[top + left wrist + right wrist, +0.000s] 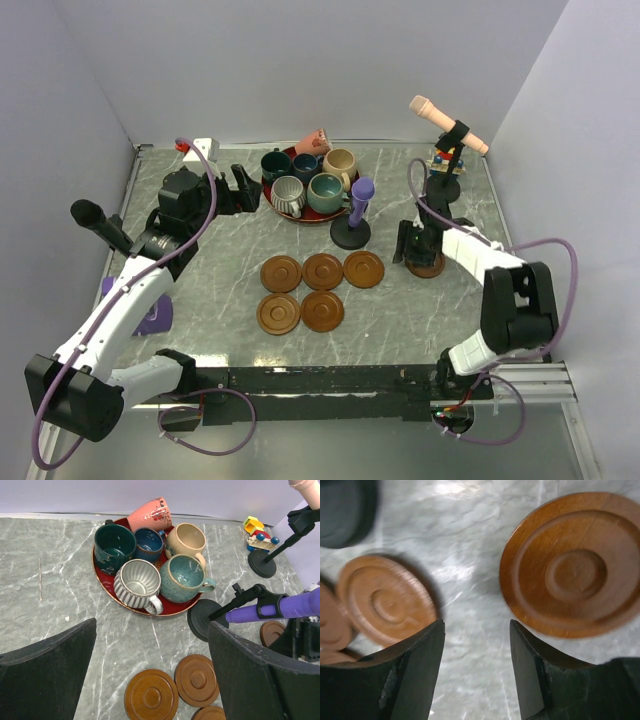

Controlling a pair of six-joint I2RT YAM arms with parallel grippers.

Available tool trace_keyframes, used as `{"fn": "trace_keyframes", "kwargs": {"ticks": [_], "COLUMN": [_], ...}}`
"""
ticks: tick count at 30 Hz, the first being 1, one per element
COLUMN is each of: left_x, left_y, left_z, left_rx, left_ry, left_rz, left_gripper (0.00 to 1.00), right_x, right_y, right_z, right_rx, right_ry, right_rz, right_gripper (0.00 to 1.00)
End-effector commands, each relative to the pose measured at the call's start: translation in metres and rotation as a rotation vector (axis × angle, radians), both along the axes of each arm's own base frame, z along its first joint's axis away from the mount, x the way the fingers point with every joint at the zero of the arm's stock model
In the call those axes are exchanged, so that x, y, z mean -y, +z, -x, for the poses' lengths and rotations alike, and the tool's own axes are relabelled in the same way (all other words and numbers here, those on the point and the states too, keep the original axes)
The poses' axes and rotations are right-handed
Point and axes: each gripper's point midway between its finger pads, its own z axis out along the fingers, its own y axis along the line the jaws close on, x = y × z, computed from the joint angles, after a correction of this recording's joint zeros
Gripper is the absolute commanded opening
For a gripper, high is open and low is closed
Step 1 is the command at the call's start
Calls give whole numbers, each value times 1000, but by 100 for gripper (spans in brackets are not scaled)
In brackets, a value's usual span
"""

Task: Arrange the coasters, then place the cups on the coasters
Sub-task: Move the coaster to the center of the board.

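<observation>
grooved wooden coasters [322, 270] on veined marble [220, 262], glazed cups [288, 194] on glossy red plate [175, 609] — left gripper [245, 190], right gripper [477, 630] both spread, empty

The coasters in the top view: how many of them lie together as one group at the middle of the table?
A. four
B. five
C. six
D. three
B: the grouped coasters form a back row of three and a front row of two, while the sixth coaster lies apart to the right, by the right gripper.
</observation>
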Motion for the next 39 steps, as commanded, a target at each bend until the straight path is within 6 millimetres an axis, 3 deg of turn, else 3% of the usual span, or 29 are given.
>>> {"fn": "trace_keyframes", "kwargs": {"ticks": [1,5,10,16,21,28,31,33,39], "left_x": [1,3,2,2,3,4,6,6,6], "left_y": [12,11,11,9,9,13,13,14,19], "left_z": [-1,-1,-2,-2,-2,-1,1,1,4], "left_rx": [43,39,41,36,33,41,41,42,55], "left_ry": [-4,-10,-7,-7,-13,-20,-27,-29,-35], "left_rz": [4,4,4,1,2,12,16,19,27], "left_gripper": [97,97,97,97,97,97,97,97,97], "right_x": [12,37,53,37,28,18,16,16,12], "right_y": [45,69,74,42,12,-11,-22,-25,-20], "right_z": [-7,-20,-45,-58,-43,-20,-10,-4,9], "right_rx": [142,223,217,121,33,-37,-78,-92,-106], "right_ry": [-64,-108,-134,-97,-94,-84,-83,-83,-63], "right_rz": [51,162,177,119,105,127,125,132,134], "right_gripper": [65,80,81,80,76,72,64,57,56]}}
